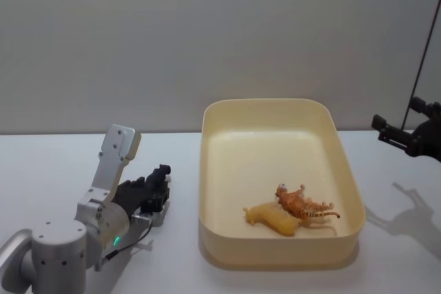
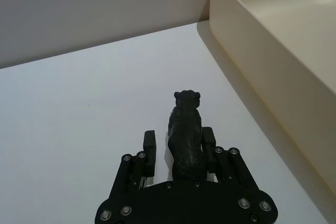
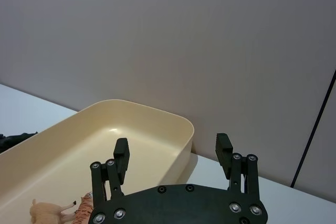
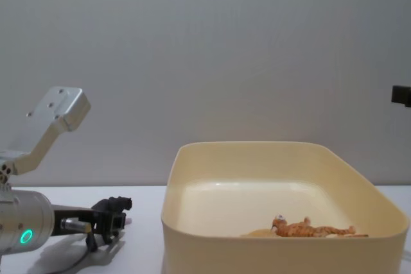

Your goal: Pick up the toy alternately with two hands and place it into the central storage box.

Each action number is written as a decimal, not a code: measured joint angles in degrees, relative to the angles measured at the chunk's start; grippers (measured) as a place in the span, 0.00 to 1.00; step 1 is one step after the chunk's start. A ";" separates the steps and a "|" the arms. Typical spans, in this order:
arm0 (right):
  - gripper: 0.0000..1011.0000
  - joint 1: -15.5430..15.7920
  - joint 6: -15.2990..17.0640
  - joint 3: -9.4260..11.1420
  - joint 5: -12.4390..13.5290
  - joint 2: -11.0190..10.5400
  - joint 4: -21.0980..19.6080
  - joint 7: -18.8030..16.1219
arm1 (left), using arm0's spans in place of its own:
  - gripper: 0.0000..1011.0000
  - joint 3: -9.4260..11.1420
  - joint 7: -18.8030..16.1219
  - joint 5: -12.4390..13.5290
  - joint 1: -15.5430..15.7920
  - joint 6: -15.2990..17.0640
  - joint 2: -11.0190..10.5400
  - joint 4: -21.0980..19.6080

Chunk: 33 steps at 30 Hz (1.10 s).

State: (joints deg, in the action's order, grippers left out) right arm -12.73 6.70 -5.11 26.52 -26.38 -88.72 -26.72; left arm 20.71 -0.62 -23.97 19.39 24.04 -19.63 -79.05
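While the left hand (image 2: 178, 148) is sitting low over the white surface (image 1: 62, 163) to the left of the central storage box (image 1: 275, 111), its two flat fingers (image 2: 149, 148) are flanking a black toy animal (image 2: 185, 129). In the left wrist view the toy is standing upright between the fingers, head pointing away from the hand; one finger looks to be touching its flank, while a narrow gap is showing at the other. So the fingers are closing in around the toy, but I cannot tell whether the grip is firm. The chest view is showing the same toy (image 4: 114, 206) at the tip of this hand (image 4: 106, 222), down at surface level, just beside the box's left wall (image 4: 168, 210). A green ring light (image 1: 116, 242) is glowing on the silver left arm.

The right hand (image 3: 173, 153) is hovering off to the right of the box, raised above the surface, fingers spread apart and grasping nothing. In the head view it (image 1: 386, 130) is showing at the right edge, casting a shadow on the surface below.

Inside the box, two toys are lying at the near end: an orange striped tiger (image 1: 303, 204) on its side, and a pale yellow animal (image 1: 272, 218) touching it on the left.
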 joint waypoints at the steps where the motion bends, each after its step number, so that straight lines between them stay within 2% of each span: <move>1: 0.99 0.00 0.00 0.00 0.00 0.00 0.00 0.00 | 0.50 0.00 0.01 0.00 0.01 -0.01 0.01 0.03; 7: 0.99 0.00 0.00 0.00 0.00 0.00 0.00 0.00 | 0.33 -0.07 -0.61 0.25 0.06 0.41 0.12 -0.31; 14: 0.99 0.00 0.00 0.00 0.00 0.00 0.00 0.00 | 0.32 -0.10 -3.09 2.13 0.58 2.20 0.46 -2.10; 19: 0.99 0.00 0.01 0.00 0.00 0.00 0.00 -0.01 | 0.32 0.02 -3.16 5.04 1.43 3.59 0.66 -3.38; 25: 0.99 0.00 0.00 0.00 0.00 0.00 0.00 -0.01 | 0.32 0.39 -0.93 8.50 2.61 4.71 0.82 -4.29; 33: 0.99 0.00 0.00 0.00 -0.01 0.00 0.00 -0.01 | 0.32 1.25 5.01 14.55 4.66 5.64 1.11 -4.90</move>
State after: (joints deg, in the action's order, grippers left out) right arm -12.73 6.71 -5.11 26.52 -26.38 -88.72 -26.72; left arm 21.96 4.39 -9.42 24.05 29.68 -18.52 -83.94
